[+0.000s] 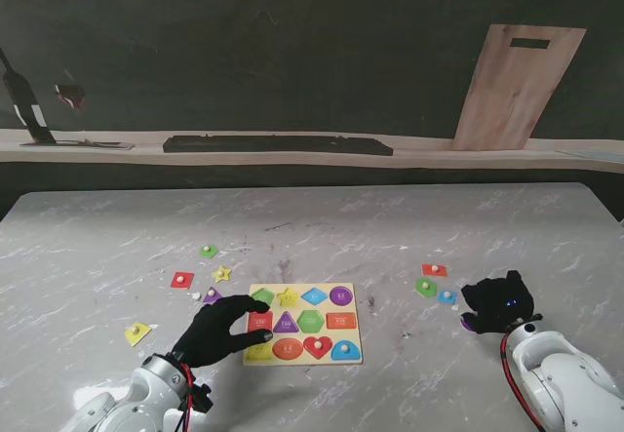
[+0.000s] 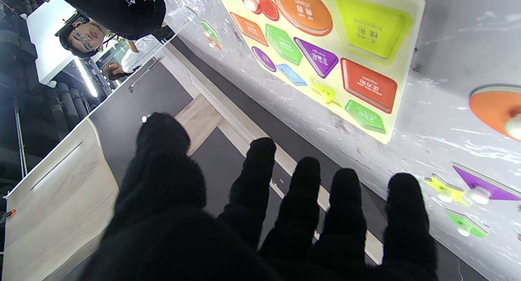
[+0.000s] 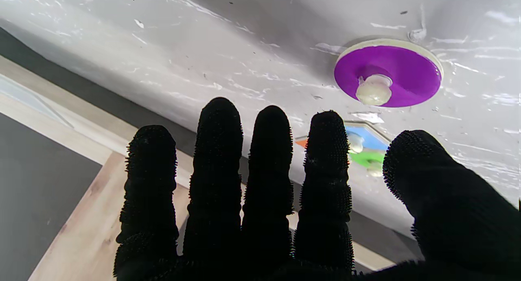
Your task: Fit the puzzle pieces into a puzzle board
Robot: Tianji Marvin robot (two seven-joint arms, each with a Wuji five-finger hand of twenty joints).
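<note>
Yellow wooden puzzle board [image 1: 303, 355] lies flat on the grey marbled table [image 1: 390, 227], near the robot and slightly left of centre. Its recesses show coloured shapes in rows: green, yellow star, blue diamond and purple circle farthest from the robot; then red, purple triangle, green hexagon and orange rectangle; then yellow-green, orange oval, red heart and blue half-round nearest. The heart piece [image 1: 316, 346] carries a white knob; the left wrist view shows the same board [image 2: 401, 2] with printed labels in several recesses.

Left hand [image 1: 219, 327], in a black glove, hovers at the board's left edge, fingers spread, with its fingertips [image 1: 259, 304] reaching over the left column. It holds nothing. The left wrist view confirms all five fingers [image 2: 263, 159] apart with gaps between them.

Loose pieces left of the board: green piece [image 1: 209, 251], red square piece [image 1: 181, 279], yellow star piece [image 1: 222, 274], purple triangle piece [image 1: 212, 295] just beside the left hand, and a yellow piece [image 1: 137, 333] well apart, farther left.

Right hand [image 1: 498, 301], also black-gloved, is well to the right of the board, palm down over a purple round piece with a white knob [image 3: 387, 75]. Its fingers [image 3: 218, 151] are extended, close together, thumb held apart; nothing gripped. Whether the palm touches the piece cannot be told.

Just left of the right hand lie a red piece [image 1: 434, 269], a green hexagon piece [image 1: 426, 287] and a blue piece [image 1: 447, 296].
</note>
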